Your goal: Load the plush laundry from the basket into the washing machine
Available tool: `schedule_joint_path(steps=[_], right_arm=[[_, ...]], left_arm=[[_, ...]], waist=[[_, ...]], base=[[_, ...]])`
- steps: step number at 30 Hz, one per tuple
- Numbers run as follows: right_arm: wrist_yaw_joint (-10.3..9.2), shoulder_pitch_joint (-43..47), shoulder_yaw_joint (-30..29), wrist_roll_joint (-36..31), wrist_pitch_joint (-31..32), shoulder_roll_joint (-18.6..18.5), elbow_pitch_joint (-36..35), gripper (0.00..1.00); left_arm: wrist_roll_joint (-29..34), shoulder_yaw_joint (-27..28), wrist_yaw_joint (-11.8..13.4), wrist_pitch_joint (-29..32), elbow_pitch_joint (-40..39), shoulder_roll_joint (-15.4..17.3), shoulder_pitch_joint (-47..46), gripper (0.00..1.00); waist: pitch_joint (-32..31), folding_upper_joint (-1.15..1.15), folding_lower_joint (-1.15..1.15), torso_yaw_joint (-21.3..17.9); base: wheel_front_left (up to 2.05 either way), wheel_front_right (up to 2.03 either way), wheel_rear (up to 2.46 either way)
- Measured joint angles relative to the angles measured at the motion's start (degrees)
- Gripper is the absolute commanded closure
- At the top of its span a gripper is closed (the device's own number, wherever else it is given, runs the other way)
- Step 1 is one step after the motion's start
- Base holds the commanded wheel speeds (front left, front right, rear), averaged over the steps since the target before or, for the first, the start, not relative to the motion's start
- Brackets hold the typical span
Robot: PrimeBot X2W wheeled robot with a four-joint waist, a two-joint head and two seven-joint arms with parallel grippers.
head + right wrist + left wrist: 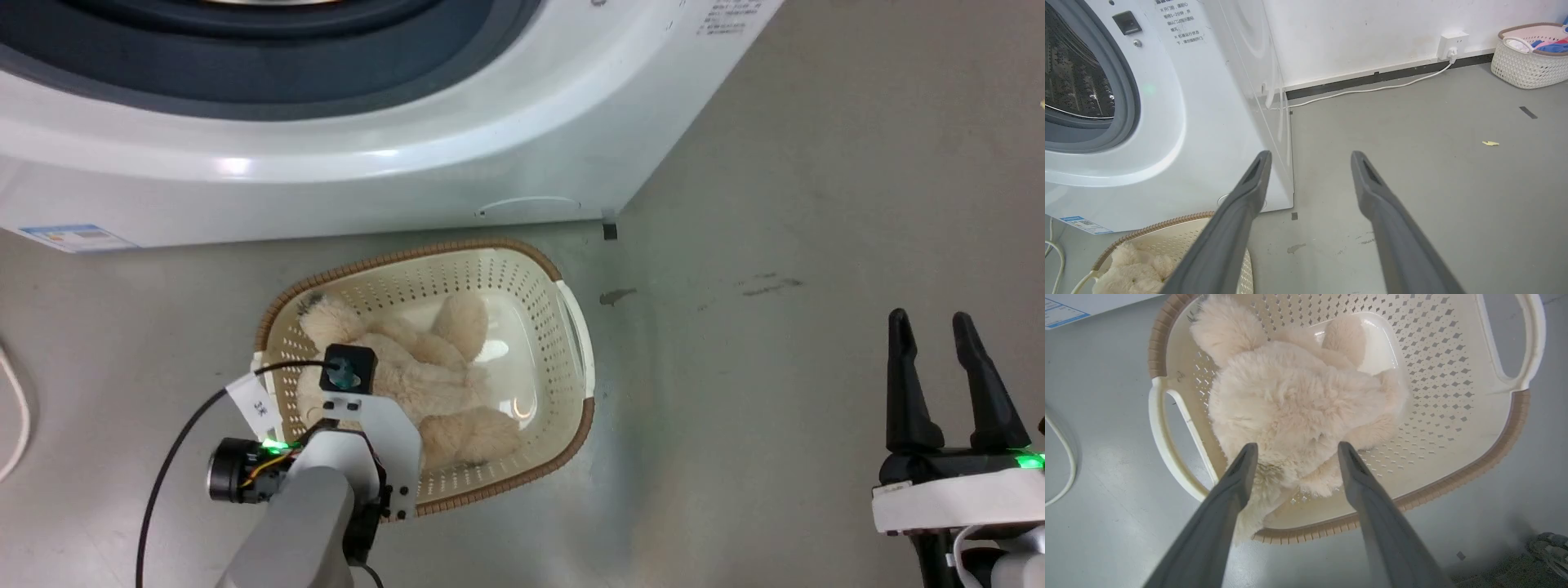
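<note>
The plush laundry (408,367) lies inside the basket (535,327), a shaggy cream heap that fills the half of it on the robot's left; the bare glossy bottom shows on the other half. The basket stands on the grey floor (775,367) just in front of the washing machine (326,171), near its front right corner; its brown rim is close to the white base panel, and whether the two touch cannot be told.

The left arm (326,490) reaches over the near left part of the basket. In the left wrist view the left gripper (1294,447) points down at the plush laundry (1298,404); its fingers (1241,473) are spread wide, with the tips over the near edge of the fur, one on each side of a rounded limb; whether they touch the fur cannot be told.

The right gripper (931,318) hangs over bare floor well to the right of the basket, its fingers parted and holding nothing. The right wrist view looks past it at the washing machine's (1208,102) grey door seal (1124,90) and steel drum (1073,81); a white cable (1372,87) runs along the floor to a wall socket (1451,43), and a second basket (1527,61) with coloured clothes stands by the wall.
</note>
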Motion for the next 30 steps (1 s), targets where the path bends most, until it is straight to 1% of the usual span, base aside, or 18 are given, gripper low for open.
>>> schedule_joint_path(steps=[6,14,18,24,25,26,27,30], right_arm=[[0.00,-0.10,-0.36,1.37,-0.74,0.00,-0.93,0.00],[0.00,-0.96,-0.45,3.43,-1.70,0.00,-1.69,0.00],[0.00,-1.37,-0.64,4.74,-2.22,0.00,-2.31,0.00],[0.00,-1.44,-1.03,6.24,-2.92,0.00,-2.55,0.00],[0.00,-1.94,-1.43,7.01,-3.20,0.00,-2.67,0.00],[0.00,-2.05,-1.57,7.30,-3.24,0.00,-2.70,0.00],[0.00,-2.09,-1.67,7.51,-3.41,0.00,-2.71,0.00],[0.00,-2.68,-2.02,8.70,-4.08,0.00,-2.66,0.00]], left_arm=[[-0.26,-2.08,1.87,3.99,2.03,1.83,-2.11,0.00],[-1.40,-4.77,3.64,9.42,2.92,4.31,-3.98,0.00],[-2.74,-5.63,4.17,9.94,2.15,4.66,-4.82,0.00],[-3.39,-7.78,4.97,12.84,2.37,6.09,-6.37,0.00],[-3.92,-8.73,5.39,14.04,2.57,6.54,-6.98,0.05],[-4.26,-9.01,5.68,14.04,2.52,6.58,-7.23,0.55],[-4.45,-9.27,5.81,14.04,2.48,6.65,-7.49,1.00],[-6.28,-10.34,5.81,14.84,2.65,7.38,-8.87,1.00]], waist=[[2.96,0.00,0.00,-0.69],[6.49,0.00,0.00,-1.62],[8.46,0.00,0.00,-2.12],[11.36,0.00,0.00,-3.09],[12.61,0.00,0.00,-3.70],[13.00,0.00,0.00,-3.87],[13.39,0.00,0.00,-4.01],[15.10,0.00,0.00,-4.61]], base=[[0.00,0.00,0.00],[0.00,0.00,0.00],[0.00,0.00,0.00],[0.00,0.00,0.00],[0.00,0.00,0.00],[0.00,0.00,0.00],[0.00,0.00,0.00],[0.00,0.00,0.00]])
